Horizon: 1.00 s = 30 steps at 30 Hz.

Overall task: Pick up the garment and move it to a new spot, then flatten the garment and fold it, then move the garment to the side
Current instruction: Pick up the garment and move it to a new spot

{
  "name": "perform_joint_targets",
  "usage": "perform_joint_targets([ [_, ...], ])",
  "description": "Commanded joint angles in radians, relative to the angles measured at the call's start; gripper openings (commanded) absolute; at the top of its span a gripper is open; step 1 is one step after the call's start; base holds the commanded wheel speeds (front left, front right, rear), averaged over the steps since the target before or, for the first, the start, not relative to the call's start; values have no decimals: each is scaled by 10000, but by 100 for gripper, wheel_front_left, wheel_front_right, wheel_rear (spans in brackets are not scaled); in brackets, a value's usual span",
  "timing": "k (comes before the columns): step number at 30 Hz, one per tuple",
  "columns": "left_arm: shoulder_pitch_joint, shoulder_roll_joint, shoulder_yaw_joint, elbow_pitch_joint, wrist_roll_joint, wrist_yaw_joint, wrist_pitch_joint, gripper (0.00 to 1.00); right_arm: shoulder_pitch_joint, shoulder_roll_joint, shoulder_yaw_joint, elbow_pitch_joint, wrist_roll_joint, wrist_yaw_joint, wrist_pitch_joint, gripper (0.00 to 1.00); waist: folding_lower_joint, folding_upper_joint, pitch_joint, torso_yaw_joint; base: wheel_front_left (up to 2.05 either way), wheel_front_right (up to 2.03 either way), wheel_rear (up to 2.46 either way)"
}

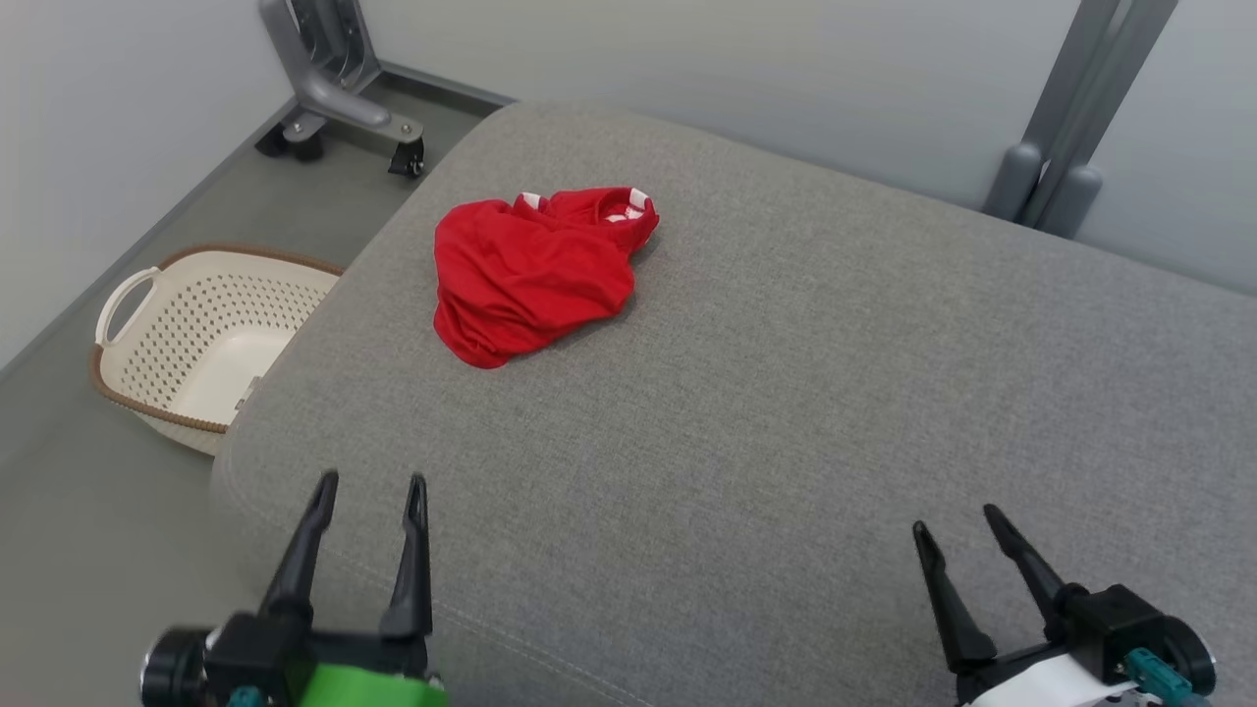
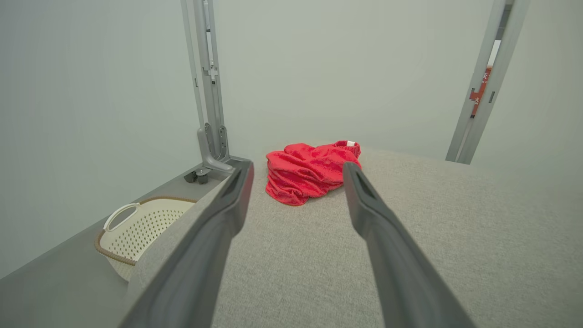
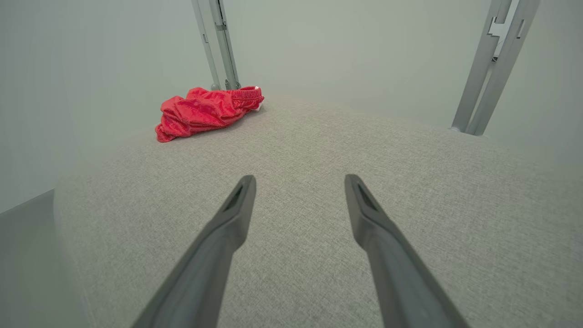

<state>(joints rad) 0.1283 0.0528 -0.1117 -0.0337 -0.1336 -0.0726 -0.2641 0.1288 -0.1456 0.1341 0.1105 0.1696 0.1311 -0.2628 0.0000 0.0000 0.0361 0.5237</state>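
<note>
Well ahead of the left gripper (image 1: 373,479), past its fingertips and slightly to their right, the garment (image 1: 535,280) lies crumpled in a red heap on the grey cushion (image 1: 786,412). Neither gripper touches it. A little white-and-red trim (image 1: 628,204) shows at the heap's far edge, and any lettering is folded out of sight.

From the right gripper (image 1: 955,519), the heap sits far ahead and off to the left, well apart. Both grippers hover low over the near part of the cushion with their fingers pointing forward. Each pair is spread wide and holds nothing. The right gripper's fingers lean a little leftward. Plain grey fabric runs from both sets of fingertips up to the heap.

To the left of the left gripper, down on the floor just beside the cushion, stands a cream perforated basket (image 1: 196,324) with a brown rim. Beyond the garment, a grey metal stand (image 1: 334,88) on casters rises by the wall. Far ahead and right of the right gripper is a second grey post (image 1: 1070,128). It carries a small red label (image 2: 478,93) whose white marks are too small to read.
</note>
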Motion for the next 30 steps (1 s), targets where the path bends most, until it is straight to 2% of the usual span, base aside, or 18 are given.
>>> perform_joint_targets([
  [1,-623,128,-52,-48,55,-167,-1,100,-22,-183,-168,-95,-119,-9,-27,100,0,0,810,92,0,0,0],
  [7,-3564,875,-240,752,-323,-510,145,100,-458,-808,-401,-392,-401,-7,-27,100,0,0,2126,-339,0,0,0],
  [11,-5968,1531,-537,1709,-653,-564,1018,100,-904,-1216,-528,-535,-555,-9,-27,100,0,0,2986,-713,0,0,0],
  [15,-8205,2189,-1315,2847,-1603,-574,1908,100,-1348,-1548,-715,-736,-632,-9,-27,100,0,0,3771,-1058,0,0,0],
  [20,-10133,2301,-1789,5214,-3657,-573,3043,100,-1783,-1817,-907,-935,-837,-7,-27,100,0,0,4498,-1463,0,0,0],
  [26,-11400,2161,-2204,7818,-4923,-572,3646,100,-2165,-1956,-1072,-1117,-1010,-9,-27,100,0,0,5297,-1871,0,0,0],
  [30,-11723,2135,-2522,8904,-5730,-571,4079,100,-2311,-1949,-1125,-1170,-1102,-10,-2,100,0,0,5684,-2110,0,0,0],
])
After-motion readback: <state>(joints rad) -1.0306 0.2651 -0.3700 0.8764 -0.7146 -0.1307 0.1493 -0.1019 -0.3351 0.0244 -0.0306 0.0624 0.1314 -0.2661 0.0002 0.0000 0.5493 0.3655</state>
